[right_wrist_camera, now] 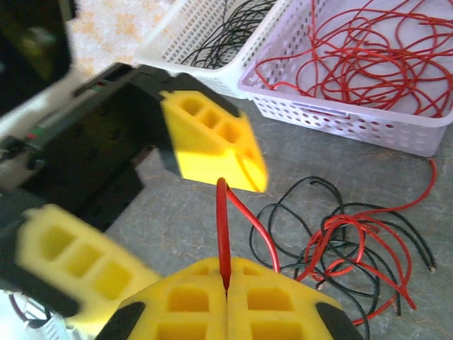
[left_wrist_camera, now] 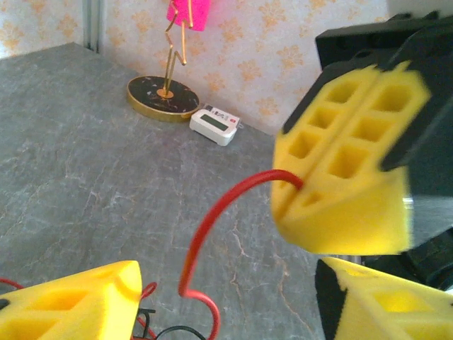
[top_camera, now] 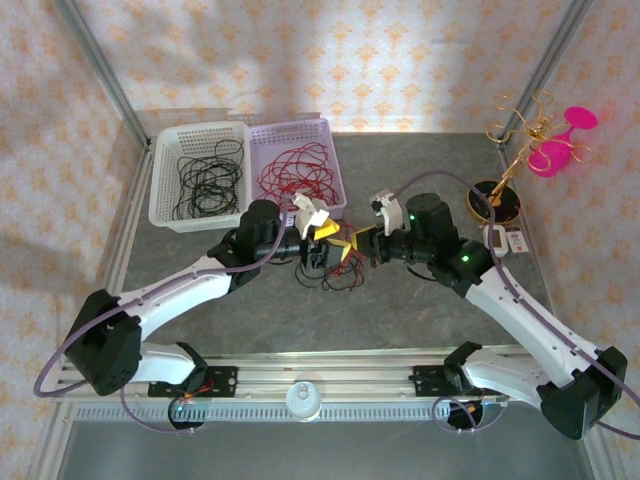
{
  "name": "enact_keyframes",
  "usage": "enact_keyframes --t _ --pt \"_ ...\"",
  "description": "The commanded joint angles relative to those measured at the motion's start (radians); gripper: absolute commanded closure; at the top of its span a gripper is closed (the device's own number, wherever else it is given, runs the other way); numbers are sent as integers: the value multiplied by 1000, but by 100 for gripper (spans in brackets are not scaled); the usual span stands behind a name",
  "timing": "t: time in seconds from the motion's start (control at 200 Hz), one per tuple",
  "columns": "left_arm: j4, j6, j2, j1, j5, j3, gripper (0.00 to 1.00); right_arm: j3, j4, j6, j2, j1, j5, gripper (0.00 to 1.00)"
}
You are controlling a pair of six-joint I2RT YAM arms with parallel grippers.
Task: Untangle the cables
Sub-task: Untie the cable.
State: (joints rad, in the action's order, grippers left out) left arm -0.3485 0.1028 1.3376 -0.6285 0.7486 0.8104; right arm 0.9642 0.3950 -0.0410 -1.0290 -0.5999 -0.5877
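A tangle of red and black cables (top_camera: 335, 272) (right_wrist_camera: 354, 248) lies on the grey table between the two arms. My right gripper (right_wrist_camera: 226, 283) (top_camera: 352, 243) is shut on a red cable (right_wrist_camera: 224, 227) that loops up out of the tangle. In the left wrist view its yellow pads (left_wrist_camera: 347, 156) pinch that same red cable (left_wrist_camera: 212, 219). My left gripper (left_wrist_camera: 226, 297) (top_camera: 318, 245) is open. Its yellow fingers (right_wrist_camera: 212, 142) stand either side of the raised red loop without touching it.
At the back left a white basket (top_camera: 165, 175) holds black cables, and a lilac basket (top_camera: 335, 165) beside it holds red ones. A gold stand (top_camera: 520, 150) on a black round base (left_wrist_camera: 163, 97) and a small white device (left_wrist_camera: 214, 125) sit at the right.
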Motion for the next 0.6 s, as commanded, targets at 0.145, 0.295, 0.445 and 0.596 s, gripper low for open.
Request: enact_keyframes --t 0.145,0.295,0.445,0.596 --pt "-291 29 76 -14 -6 -48 47 59 19 108 39 -6 -55 100" --pt "-406 71 98 -16 -64 -78 79 100 45 223 51 -9 32 100" --pt "-566 156 112 -19 -154 -134 100 126 50 331 53 -13 67 100" --pt "-589 165 63 -22 -244 -190 100 131 27 457 75 -20 270 100"
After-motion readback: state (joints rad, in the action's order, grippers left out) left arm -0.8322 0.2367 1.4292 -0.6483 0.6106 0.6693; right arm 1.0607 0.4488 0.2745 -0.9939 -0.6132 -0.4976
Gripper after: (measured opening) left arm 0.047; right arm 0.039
